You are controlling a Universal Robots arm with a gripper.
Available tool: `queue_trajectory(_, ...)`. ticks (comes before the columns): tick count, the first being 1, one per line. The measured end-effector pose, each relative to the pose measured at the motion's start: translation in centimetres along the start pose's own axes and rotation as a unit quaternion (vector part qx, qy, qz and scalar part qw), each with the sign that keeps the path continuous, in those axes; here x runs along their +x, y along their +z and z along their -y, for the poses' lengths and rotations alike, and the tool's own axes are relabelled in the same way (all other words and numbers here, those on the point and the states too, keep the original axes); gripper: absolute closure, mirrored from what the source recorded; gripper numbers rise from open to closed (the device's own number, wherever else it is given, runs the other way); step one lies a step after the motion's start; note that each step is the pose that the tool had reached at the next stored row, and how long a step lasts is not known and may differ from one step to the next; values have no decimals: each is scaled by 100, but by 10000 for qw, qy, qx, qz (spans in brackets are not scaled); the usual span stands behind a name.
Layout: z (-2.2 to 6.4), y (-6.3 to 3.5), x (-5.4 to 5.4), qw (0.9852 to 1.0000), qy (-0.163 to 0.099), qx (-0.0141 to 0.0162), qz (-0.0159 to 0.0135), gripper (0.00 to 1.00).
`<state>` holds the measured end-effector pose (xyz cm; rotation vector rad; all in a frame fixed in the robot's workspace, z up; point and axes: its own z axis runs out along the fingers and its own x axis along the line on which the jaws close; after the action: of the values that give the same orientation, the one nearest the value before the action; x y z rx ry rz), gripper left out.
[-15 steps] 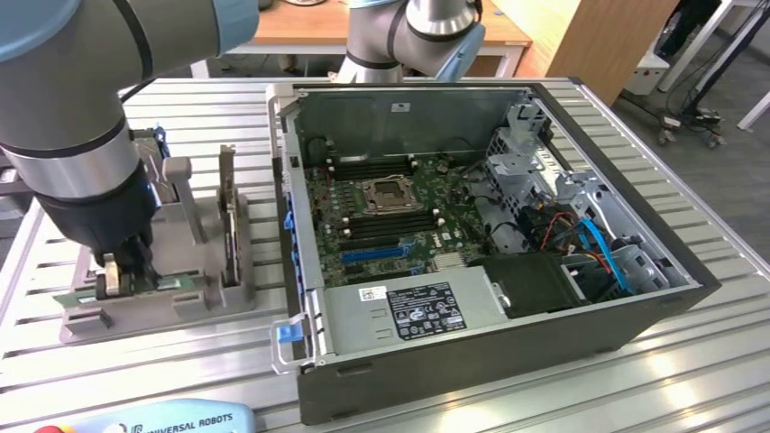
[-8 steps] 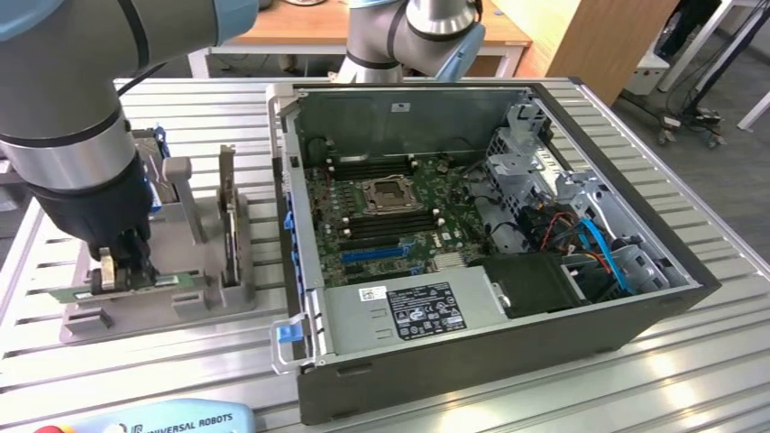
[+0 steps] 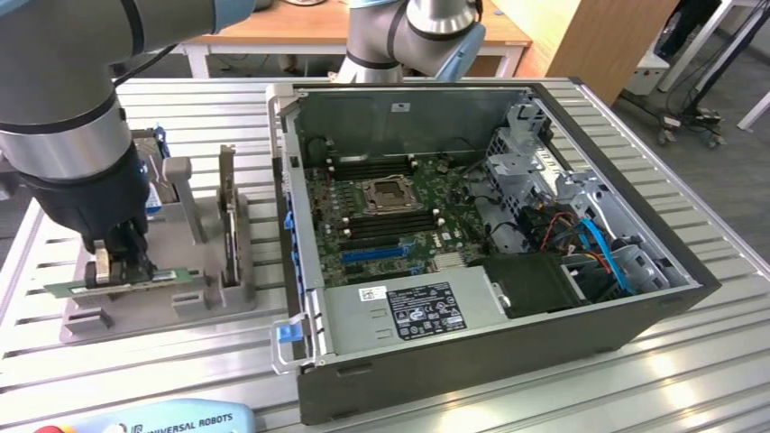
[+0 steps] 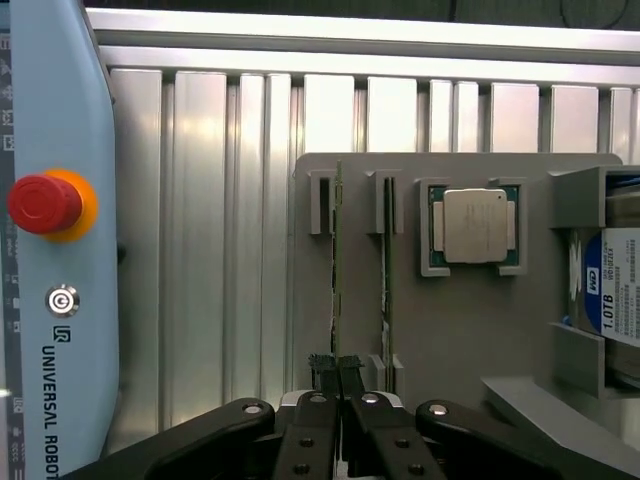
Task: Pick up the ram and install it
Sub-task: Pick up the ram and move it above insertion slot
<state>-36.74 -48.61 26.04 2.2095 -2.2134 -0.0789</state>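
Observation:
The ram point(image 4: 337, 260) is a thin green stick held on edge above a slotted grey holder point(image 4: 460, 330). My gripper point(image 4: 338, 372) is shut around its middle, the black fingers point(image 4: 322, 368) pressed against both faces. In the exterior view the gripper point(image 3: 121, 271) hangs over the holder point(image 3: 229, 293) at the exterior view's left, with the green ram point(image 3: 178, 274) sticking out either side of it. A second stick like it point(image 4: 387, 260) stands in the neighbouring slot, untouched.
The open computer case point(image 3: 650, 298) lies at the exterior view's right, its motherboard point(image 3: 385, 212) exposed with an empty processor socket point(image 3: 388, 192) and dark memory slots point(image 3: 361, 167). The holder also carries a silver processor point(image 4: 478, 225) and a blue-labelled hard drive point(image 4: 618, 290). A teach pendant point(image 4: 50, 300) lies beside it.

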Motion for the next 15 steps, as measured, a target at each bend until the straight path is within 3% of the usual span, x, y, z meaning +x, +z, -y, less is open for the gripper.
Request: queue_trajectory(15,-10,-228,-6,10000,39,1,2,88)
